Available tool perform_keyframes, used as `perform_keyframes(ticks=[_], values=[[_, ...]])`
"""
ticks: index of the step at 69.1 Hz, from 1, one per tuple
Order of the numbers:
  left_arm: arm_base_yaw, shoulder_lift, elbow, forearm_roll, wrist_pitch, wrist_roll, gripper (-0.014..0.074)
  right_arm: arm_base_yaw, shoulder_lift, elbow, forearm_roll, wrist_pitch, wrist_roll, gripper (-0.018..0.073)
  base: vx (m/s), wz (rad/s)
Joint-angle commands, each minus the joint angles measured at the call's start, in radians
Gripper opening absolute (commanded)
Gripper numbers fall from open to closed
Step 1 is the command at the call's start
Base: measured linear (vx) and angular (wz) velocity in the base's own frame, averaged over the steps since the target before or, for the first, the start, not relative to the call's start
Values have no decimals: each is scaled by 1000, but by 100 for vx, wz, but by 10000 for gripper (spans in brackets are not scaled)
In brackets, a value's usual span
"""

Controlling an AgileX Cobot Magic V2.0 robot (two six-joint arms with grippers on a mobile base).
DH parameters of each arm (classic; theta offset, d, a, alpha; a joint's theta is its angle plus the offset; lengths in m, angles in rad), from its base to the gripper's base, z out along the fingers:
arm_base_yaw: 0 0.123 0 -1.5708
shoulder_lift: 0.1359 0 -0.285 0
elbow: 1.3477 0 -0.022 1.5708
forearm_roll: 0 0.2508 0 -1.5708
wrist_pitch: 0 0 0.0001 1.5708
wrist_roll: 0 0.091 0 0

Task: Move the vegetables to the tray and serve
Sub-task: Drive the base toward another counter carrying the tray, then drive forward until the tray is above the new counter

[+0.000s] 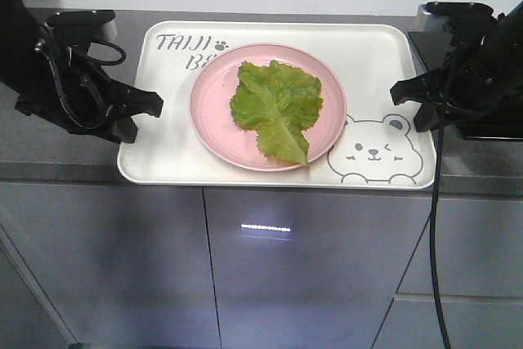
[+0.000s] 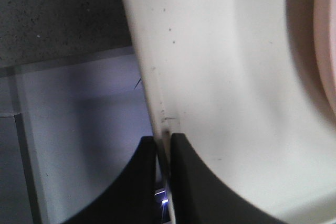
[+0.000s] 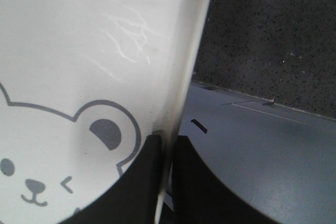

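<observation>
1. The lettuce leaf (image 1: pixel 276 108) is lying flat on the pink plate (image 1: pixel 208 120), its pale rib running toward the near edge and its tip reaching the plate's front rim.
2. The pink plate is sitting roughly in the middle of the tray (image 1: pixel 376 63), partly covering the grey lettering (image 1: pixel 184 42) at the far left; the bear drawing (image 1: pixel 377 151) is showing at the near right corner, just beside the plate.
3. The tray is being held raised above the dark speckled counter (image 1: pixel 57 145), its front edge slightly overhanging the grey cabinet front (image 1: pixel 286 267).
4. The left gripper (image 2: pixel 164 145) is gripping the tray's left rim near the front corner: its two black fingers (image 2: pixel 139 182) are standing almost together, one under the rim and one above, with only the thin edge between them.
5. The right gripper (image 3: pixel 167 145) is pinching the opposite rim in the same way, its jaws narrowed to the thickness of the edge, close to the bear's ear.
6. Both arms are reaching inward from the sides of the tray, well apart from the leaf and the plate.
</observation>
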Motion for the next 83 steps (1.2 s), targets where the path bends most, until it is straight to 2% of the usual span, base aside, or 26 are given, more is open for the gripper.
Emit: perform_keyframes(ticks=[1,83], values=[[-21,-51,-31,-92,-71,23,-6,11,-52,-25,79,-37,-28,-6,11,-2],[-21,-51,-31,-92,-71,23,-6,11,-52,-25,79,-37,-28,-6,9,0]])
